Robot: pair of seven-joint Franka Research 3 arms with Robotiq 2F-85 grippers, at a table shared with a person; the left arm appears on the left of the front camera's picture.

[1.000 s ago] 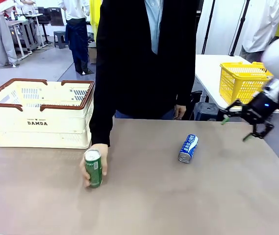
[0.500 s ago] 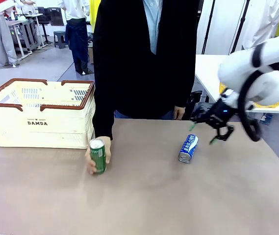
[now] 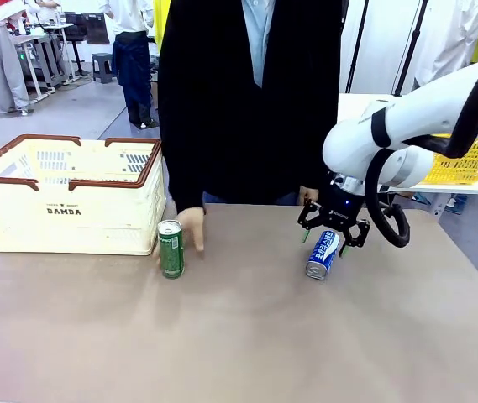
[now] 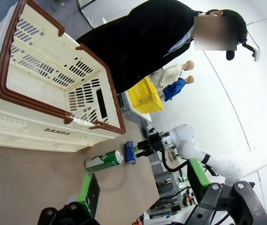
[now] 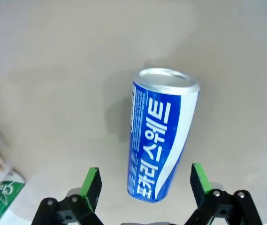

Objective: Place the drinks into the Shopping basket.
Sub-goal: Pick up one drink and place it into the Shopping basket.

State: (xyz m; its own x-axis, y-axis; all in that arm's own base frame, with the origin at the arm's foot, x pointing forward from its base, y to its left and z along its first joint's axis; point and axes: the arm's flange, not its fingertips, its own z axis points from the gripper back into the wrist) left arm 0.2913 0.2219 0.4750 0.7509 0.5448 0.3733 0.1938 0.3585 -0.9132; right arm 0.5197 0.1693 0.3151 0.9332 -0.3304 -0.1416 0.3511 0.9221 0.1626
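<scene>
The green can [image 3: 170, 249] stands upright on the table just right of the Shopping basket [image 3: 64, 197], a cream slotted basket with a brown rim. A person's hand [image 3: 193, 228] rests beside that can, apart from it. The blue can [image 3: 323, 254] lies on its side at centre right. My right gripper [image 3: 329, 238] hangs open directly over it; in the right wrist view the blue can [image 5: 160, 140] lies between the green pads [image 5: 92, 186], untouched. My left gripper [image 4: 140, 183] is open and empty, looking at the basket [image 4: 53, 112], the green can [image 4: 104, 161] and the blue can [image 4: 130, 153].
A person in black stands at the far edge of the table [image 3: 239, 336]. A small yellow basket [image 3: 465, 165] sits on another table behind my right arm. The near half of the tabletop is bare.
My right arm swung in from the right and came down over the blue can. The person slid the green can toward the basket, stood it there and let go.
</scene>
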